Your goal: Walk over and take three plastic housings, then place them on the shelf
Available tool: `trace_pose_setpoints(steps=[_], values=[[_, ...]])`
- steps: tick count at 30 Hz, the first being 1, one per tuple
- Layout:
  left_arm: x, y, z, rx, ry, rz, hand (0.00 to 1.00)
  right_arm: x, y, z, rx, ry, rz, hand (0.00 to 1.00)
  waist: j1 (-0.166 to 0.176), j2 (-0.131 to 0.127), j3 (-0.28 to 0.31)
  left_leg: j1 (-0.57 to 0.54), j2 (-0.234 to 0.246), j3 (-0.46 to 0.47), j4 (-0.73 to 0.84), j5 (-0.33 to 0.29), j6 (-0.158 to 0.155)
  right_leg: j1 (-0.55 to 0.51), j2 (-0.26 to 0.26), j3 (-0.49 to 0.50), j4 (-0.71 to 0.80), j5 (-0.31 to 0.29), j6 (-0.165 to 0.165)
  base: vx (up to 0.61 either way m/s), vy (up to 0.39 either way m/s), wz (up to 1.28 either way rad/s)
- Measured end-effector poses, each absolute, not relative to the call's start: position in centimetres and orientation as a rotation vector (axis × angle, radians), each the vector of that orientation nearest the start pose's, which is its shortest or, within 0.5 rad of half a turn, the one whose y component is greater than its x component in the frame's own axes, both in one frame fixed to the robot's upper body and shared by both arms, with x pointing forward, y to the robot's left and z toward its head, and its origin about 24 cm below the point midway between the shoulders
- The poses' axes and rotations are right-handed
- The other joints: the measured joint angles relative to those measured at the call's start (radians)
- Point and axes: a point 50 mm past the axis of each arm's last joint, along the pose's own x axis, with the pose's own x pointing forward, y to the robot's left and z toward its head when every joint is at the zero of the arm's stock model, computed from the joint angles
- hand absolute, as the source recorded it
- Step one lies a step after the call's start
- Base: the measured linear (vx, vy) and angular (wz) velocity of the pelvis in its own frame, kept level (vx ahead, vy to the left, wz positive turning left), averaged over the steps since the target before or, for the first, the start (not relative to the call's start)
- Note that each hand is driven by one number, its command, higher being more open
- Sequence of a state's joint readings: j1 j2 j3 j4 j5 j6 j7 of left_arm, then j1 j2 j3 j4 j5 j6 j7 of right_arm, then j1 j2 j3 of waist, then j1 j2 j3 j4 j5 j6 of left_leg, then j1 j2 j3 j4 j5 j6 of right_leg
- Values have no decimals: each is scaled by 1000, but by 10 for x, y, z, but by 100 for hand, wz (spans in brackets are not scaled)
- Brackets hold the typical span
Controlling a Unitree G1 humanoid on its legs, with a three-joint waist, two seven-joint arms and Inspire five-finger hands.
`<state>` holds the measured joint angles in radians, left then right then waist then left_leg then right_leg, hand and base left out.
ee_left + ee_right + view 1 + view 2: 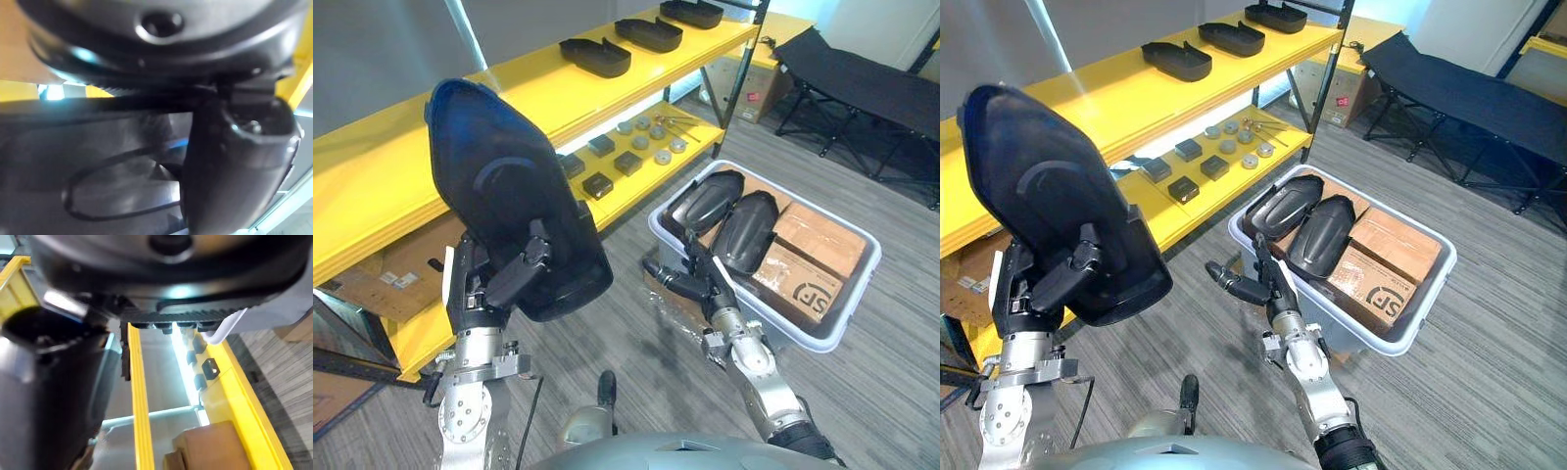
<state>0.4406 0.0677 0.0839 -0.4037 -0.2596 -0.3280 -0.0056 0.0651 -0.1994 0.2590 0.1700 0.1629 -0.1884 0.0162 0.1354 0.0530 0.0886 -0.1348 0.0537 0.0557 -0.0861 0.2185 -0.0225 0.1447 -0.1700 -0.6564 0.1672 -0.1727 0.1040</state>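
My left hand [499,284] is shut on a large black plastic housing [499,186], held upright in front of the yellow shelf [401,157]; the thumb [230,161] presses its inner face [98,161]. Three more housings [595,56] [648,33] [691,13] lie in a row on the top shelf board. Two housings [707,201] [744,230] lean inside the grey bin [842,328]. My right hand [690,279] is open at the bin's near left wall, fingers straight, just below those two housings.
Cardboard boxes [808,259] fill the rest of the bin. Small black and grey parts [612,162] sit on the lower shelf board, a cardboard box [391,269] beneath. A black folding cot [862,78] stands at the far right on the grey floor.
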Motion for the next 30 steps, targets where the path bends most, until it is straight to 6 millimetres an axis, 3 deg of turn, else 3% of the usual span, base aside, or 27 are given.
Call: trace_pose_setpoints(steps=[5,9,12,15,17,18,19,20,21,22,23,24,25,26,27,29,30], values=[[156,205,79,-72,-307,226,0,228,-139,6,-91,45,325,100,29,6,12,-11,-2,-24,-2,0,4,-9,-5,-11,54,-51,-8,-44,-66,23],[149,210,74,-63,-273,279,0,232,-137,13,-98,-7,317,100,49,-17,42,-11,-19,-38,13,-4,2,-21,-43,-21,133,-88,-2,6,-52,16],[148,215,75,-44,-278,299,0,240,-135,22,-86,-57,262,100,54,-49,76,-19,-55,-61,83,-54,0,3,-84,-18,183,-113,-1,22,6,36],[148,222,79,-30,-302,314,0,243,-139,27,-55,-94,166,100,54,-64,81,-30,-82,-67,118,-77,6,11,-124,-17,256,-112,-3,63,62,53],[148,228,85,-16,-349,328,0,244,-142,29,-42,-110,112,100,54,-75,93,-34,-95,-73,145,-86,18,-41,-165,49,394,-95,-28,99,74,50],[147,231,86,-9,-357,345,0,243,-143,28,-40,-105,91,100,52,-73,95,-27,-95,-89,147,-91,26,-90,-175,119,477,-44,-41,90,101,34],[145,234,86,-5,-358,373,0,243,-146,27,-41,-104,78,100,52,-68,100,2,-96,-93,104,-115,23,-140,-176,195,561,51,-52,113,99,34],[145,235,86,-7,-360,384,0,242,-147,27,-39,-102,71,100,45,-75,100,17,-102,-92,77,-154,24,-165,-188,210,588,92,-74,154,101,37],[147,237,90,-5,-383,402,0,241,-148,26,-34,-107,53,100,19,-114,106,-34,-133,-47,269,-219,84,-210,-246,241,651,83,-79,154,47,37],[149,238,93,-9,-401,413,0,241,-150,29,-42,-129,48,100,5,-107,116,-79,-119,-3,492,-290,103,-235,-262,260,697,27,-78,218,67,13],[154,240,94,-32,-422,444,0,243,-155,34,-61,-159,50,100,-2,-77,134,-41,-112,-30,550,-450,73,-272,-254,308,733,-107,-78,170,12,-4],[161,241,95,-49,-427,463,0,242,-162,32,-73,-144,45,100,-13,-70,134,-39,-111,-59,537,-448,74,-338,-213,381,647,-152,-84,121,-5,-5],[164,241,96,-54,-435,466,0,241,-166,32,-79,-142,39,100,-26,-65,133,-42,-105,-74,532,-446,77,-366,-187,406,593,-151,-83,52,-12,39],[167,238,97,-55,-438,453,0,239,-174,32,-87,-141,15,100,-44,-38,136,-59,-87,-104,527,-444,69,-409,-141,474,471,-135,-55,77,23,71],[170,235,97,-55,-435,433,0,233,-183,32,-88,-132,-14,100,-61,-39,135,-53,-86,-141,508,-434,51,-410,-120,532,342,-98,8,109,-5,84],[171,233,96,-63,-431,432,0,224,-191,29,-80,-115,-24,100,-68,-57,129,-18,-101,-191,464,-427,36,-379,-116,579,227,-54,55,205,-186,90],[171,234,96,-68,-430,448,0,220,-192,29,-86,-112,-11,100,-75,-67,122,10,-105,-225,425,-419,21,-345,-105,569,171,-36,50,270,-298,91]])
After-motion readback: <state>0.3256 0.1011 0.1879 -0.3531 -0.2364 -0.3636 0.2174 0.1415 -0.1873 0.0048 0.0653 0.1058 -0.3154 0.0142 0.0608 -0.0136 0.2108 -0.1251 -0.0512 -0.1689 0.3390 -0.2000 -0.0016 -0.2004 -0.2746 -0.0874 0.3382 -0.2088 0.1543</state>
